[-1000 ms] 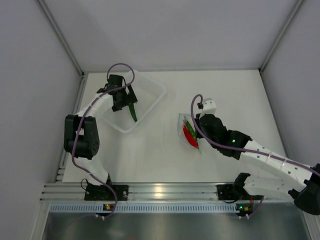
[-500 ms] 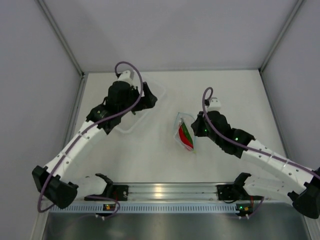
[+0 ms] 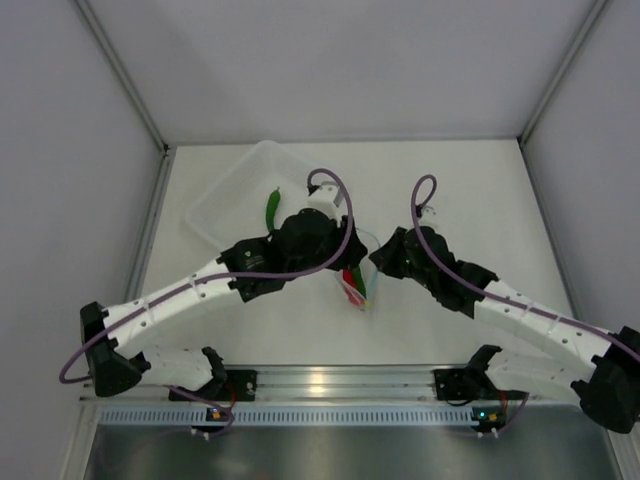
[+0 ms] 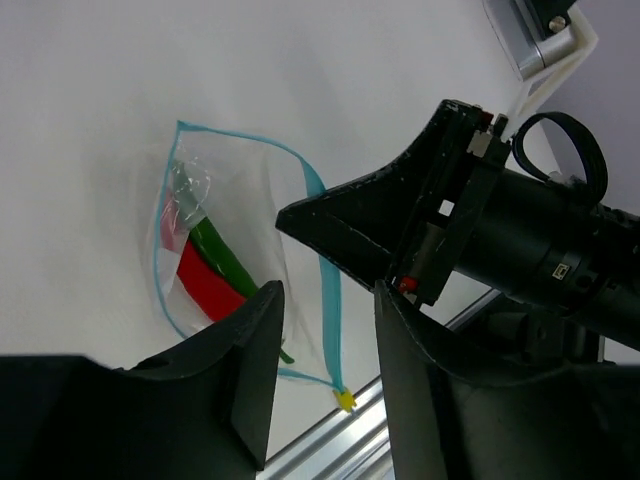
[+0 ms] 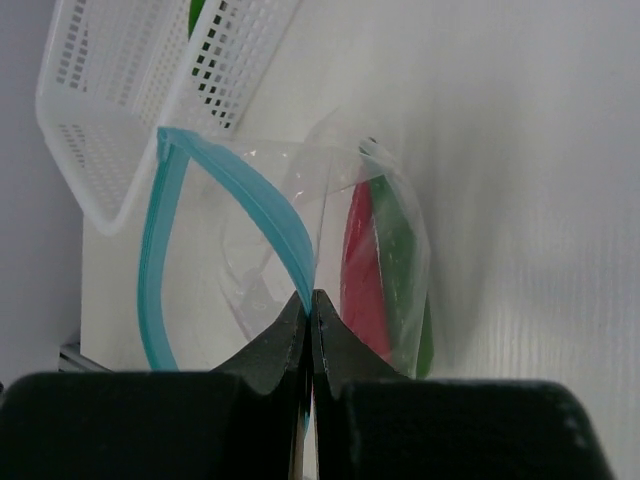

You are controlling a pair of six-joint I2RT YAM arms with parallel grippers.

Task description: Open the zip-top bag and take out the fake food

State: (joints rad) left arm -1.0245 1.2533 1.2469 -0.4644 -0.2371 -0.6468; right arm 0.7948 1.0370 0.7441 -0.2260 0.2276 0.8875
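The zip-top bag (image 4: 240, 190) lies at mid-table with its teal zip mouth gaping. A red chili (image 4: 205, 285) and a green chili (image 4: 225, 255) of the fake food lie inside it. My right gripper (image 5: 311, 300) is shut on one side of the zip strip (image 5: 275, 215) and holds it up. Just above the bag's mouth hangs my left gripper (image 4: 325, 370), its jaws partly apart with nothing touching them. The strip's near end and its yellow slider (image 4: 344, 400) show between the jaws. Another green chili (image 3: 271, 208) lies in the tub (image 3: 225, 195).
The pale rectangular tub stands at the back left, close to the bag in the right wrist view, where the tub (image 5: 130, 90) has perforated walls. Both arms meet over the bag (image 3: 352, 285), with the left gripper (image 3: 338, 262) beside the right gripper (image 3: 378, 262). Grey walls enclose the table.
My left arm has swung from the tub across to the bag, leaving a green chili in the tub, and its jaws have narrowed. The right gripper keeps its hold on the zip strip.
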